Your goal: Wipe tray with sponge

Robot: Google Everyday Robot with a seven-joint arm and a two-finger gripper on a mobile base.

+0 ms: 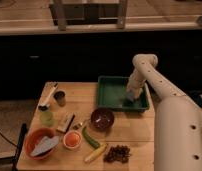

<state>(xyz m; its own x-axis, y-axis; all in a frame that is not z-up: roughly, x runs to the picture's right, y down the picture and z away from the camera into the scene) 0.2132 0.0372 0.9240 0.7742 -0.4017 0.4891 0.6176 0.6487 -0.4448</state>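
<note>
One white arm comes up from the lower right of the view. It climbs to a bent elbow above the tray's far right corner, then folds back down and to the left. Its last link slopes steeply down into the tray.

The wooden surface carries everything else. The dark-green tray lies on its right rear part, with the long side running left to right.

The gripper points downward inside the tray, close to the right wall and nearer the front rim than the back. It is closed on the sponge, a small pale bluish lump at its tip. The sponge sits low against the tray floor by the front right corner, though I cannot tell whether it presses on the floor.

A dark-red bowl stands just off the tray's front left corner, apart from it. An orange bowl sits at the front left of the surface, well away from the tray.
</note>
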